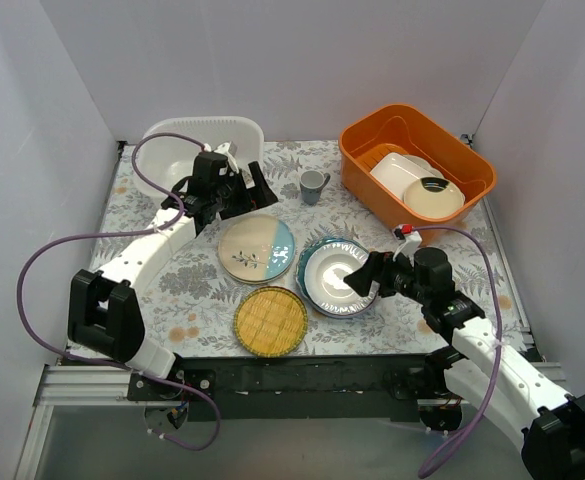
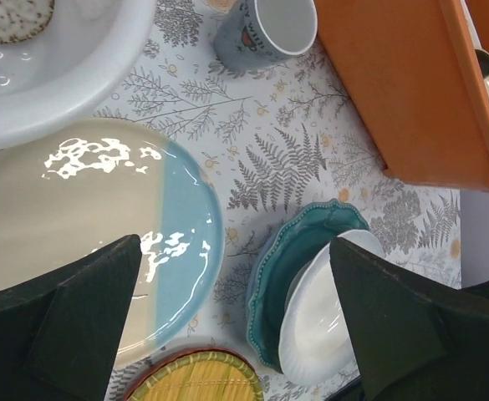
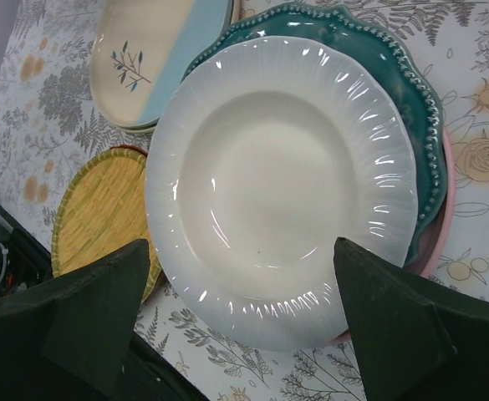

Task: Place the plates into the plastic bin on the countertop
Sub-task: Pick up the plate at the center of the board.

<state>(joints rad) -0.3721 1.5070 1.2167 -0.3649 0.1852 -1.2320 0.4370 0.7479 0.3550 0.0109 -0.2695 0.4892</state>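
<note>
the right gripper (image 3: 240, 330) is spread wide and holds nothing. the white plate (image 3: 282, 188) lies just ahead of it and a little below, resting on top of the teal plate (image 3: 411, 92). the near rim of the white plate is right at the mouth of this gripper, so i judge that a short move forward and down would reach it. the plate is round, so no long axis matters here, only the rim.

the left gripper (image 2: 236, 326) is also spread and empty, and it hangs over the cream-blue plate (image 2: 85, 225). the bin (image 2: 68, 92) is just beyond it to the left, well apart from the right gripper. the woven plate (image 2: 198, 380) lies on the tabletop (image 2: 294, 175), on the near side of both grippers. so the left gripper is nearer the bin, and the right one is nearer the stack.
</note>
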